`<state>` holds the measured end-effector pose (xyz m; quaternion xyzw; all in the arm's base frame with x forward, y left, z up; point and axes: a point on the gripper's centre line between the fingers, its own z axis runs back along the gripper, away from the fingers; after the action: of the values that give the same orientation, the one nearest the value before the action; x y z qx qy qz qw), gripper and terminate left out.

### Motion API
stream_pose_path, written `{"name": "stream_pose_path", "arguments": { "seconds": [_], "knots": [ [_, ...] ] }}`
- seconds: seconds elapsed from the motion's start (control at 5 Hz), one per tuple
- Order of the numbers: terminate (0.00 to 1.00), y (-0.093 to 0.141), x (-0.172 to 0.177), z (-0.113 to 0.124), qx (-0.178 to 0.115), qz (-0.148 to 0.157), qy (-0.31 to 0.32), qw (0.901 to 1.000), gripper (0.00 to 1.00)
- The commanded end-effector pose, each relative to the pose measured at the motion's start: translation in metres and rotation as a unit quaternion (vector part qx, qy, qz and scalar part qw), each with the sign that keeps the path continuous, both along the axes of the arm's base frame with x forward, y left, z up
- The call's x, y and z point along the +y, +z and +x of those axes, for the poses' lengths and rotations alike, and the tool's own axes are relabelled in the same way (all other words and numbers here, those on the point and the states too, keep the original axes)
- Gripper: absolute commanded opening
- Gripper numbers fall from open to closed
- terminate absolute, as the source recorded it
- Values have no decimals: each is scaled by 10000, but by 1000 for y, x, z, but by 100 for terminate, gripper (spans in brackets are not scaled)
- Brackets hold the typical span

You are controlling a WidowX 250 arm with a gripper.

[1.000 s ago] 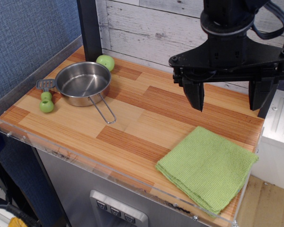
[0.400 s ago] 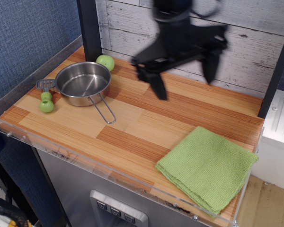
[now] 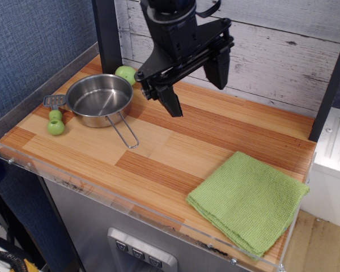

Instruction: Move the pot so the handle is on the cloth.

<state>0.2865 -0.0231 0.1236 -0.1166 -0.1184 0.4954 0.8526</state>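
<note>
Since a second ago the gripper (image 3: 195,85) has swung from the upper right of the frame to upper centre, jaws spread wide and empty, just right of the pot (image 3: 99,100). That pot sits in the upper left of the bench (image 3: 175,153), its handle (image 3: 125,131) pointing toward the lower centre, well apart from the cloth (image 3: 249,201) at lower right. Risk, as I judge it: the thin wire handle may slip or pivot when pinched, and the shiny pot could knock the green ball (image 3: 126,74) or spatula (image 3: 55,114) beside it.
</note>
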Motion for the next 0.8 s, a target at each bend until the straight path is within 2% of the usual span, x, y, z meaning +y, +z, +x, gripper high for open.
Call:
{"name": "stream_pose_path", "arguments": {
  "seconds": [0.0, 0.6],
  "knots": [
    [0, -13, 34, 27, -6, 163, 306, 9994, 100],
    [0, -39, 88, 58, 227, 298, 545, 9978, 100]
  ]
}}
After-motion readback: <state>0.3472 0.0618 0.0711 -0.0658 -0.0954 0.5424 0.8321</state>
